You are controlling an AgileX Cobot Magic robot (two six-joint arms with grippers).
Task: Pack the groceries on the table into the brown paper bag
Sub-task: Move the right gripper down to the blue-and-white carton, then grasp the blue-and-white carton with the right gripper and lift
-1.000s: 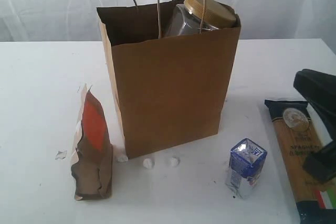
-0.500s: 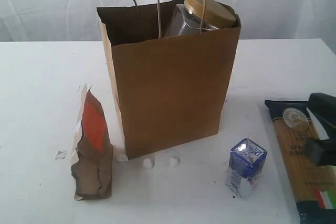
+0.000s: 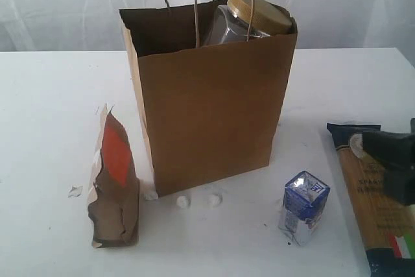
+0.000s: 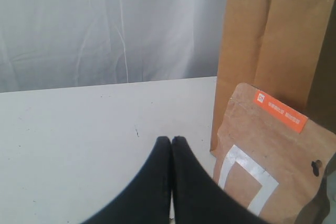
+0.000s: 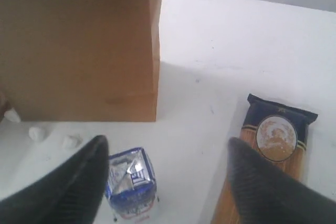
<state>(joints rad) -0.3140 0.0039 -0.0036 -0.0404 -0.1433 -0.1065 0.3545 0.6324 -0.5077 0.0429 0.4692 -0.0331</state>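
Spaghetti packet [image 5: 273,153], label starting "SPAGH", lies flat on the table [image 3: 52,108] below my right gripper [image 5: 168,148], whose jaws are spread wide with nothing between them. The carton [image 5: 129,182] stands near it. My left gripper [image 4: 171,141] is pinched together, empty, beside the pouch [image 4: 268,166]. Behind stands the bag [image 3: 214,108], a tan-lidded jar [image 3: 249,17] inside.

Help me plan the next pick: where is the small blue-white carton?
In the exterior view the small blue-white carton stands front right, nearer the camera than the brown paper bag and just left of the long spaghetti packet.
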